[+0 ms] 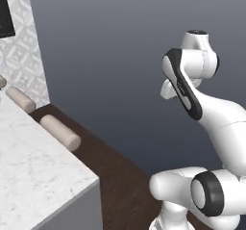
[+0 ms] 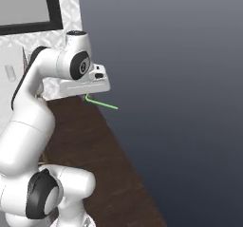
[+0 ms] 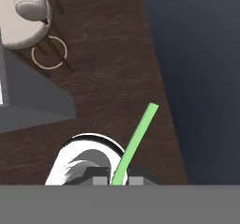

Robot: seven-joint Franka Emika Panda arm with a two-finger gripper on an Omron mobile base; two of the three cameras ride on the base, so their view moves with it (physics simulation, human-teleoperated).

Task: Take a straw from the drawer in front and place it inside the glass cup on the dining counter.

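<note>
Dark wooden flooring (image 1: 120, 176) runs diagonally through all three views, bordered by a plain blue-grey wall (image 1: 120, 46) that takes up the upper and right parts of both base views. At the lower left of the left base view lies the dining counter (image 1: 33, 176), a white marble-patterned slab with faint grey veins, its grey side panel turned toward the floor. Two round beige padded stools (image 1: 60, 132) stand along its far edge, one at centre left and one nearer the upper left. A patterned light wall panel (image 1: 24, 56) rises behind them at the upper left, with a dark-framed rectangle at the frame's corner.

White arm links with dark joints occupy the right half of the left base view and the left half of the right base view. In the right base view the gripper (image 2: 86, 97) hangs below the flat white hand at upper left of centre, well above the floor. The straw (image 2: 101, 102), thin and light green, projects from it toward the right and slightly downward, with its bend just beside the fingers.

In the hand view the gripper (image 3: 115, 180) sits at the bottom centre, its two dark finger tips pressed in on the straw (image 3: 137, 141), which slants up to the right over the floorboards. A stool (image 3: 26, 12) and its ring-shaped footrest appear at the upper left.
</note>
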